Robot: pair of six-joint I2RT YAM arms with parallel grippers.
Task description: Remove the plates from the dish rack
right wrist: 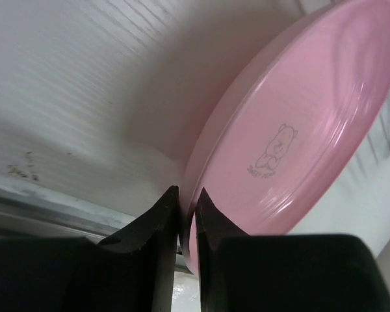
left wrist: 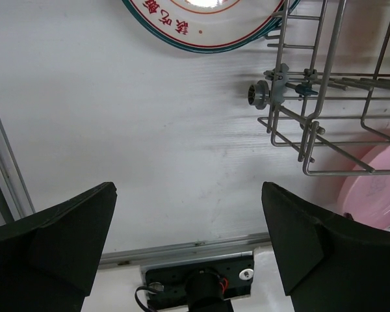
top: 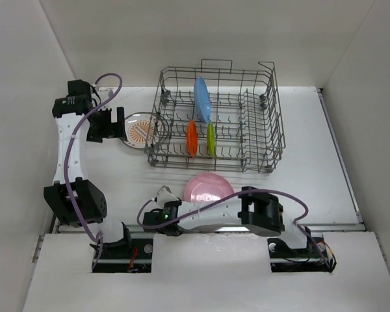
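The grey wire dish rack (top: 260, 127) stands at the back middle of the table. A blue plate (top: 202, 99), a small orange plate (top: 192, 138) and a small lime green plate (top: 211, 140) stand upright in it. The white sunburst plate (top: 141, 130) lies flat on the table left of the rack, with a teal rim under it (left wrist: 211, 19). My left gripper (top: 112, 125) is open and empty beside that plate. My right gripper (right wrist: 187, 201) is shut on the rim of the pink plate (right wrist: 299, 136) (top: 209, 188), which sits tilted in front of the rack.
White walls close in the table on the left, back and right. A metal rail (left wrist: 182, 249) runs along the near table edge. The rack's corner (left wrist: 312, 123) is close to the right of my left gripper.
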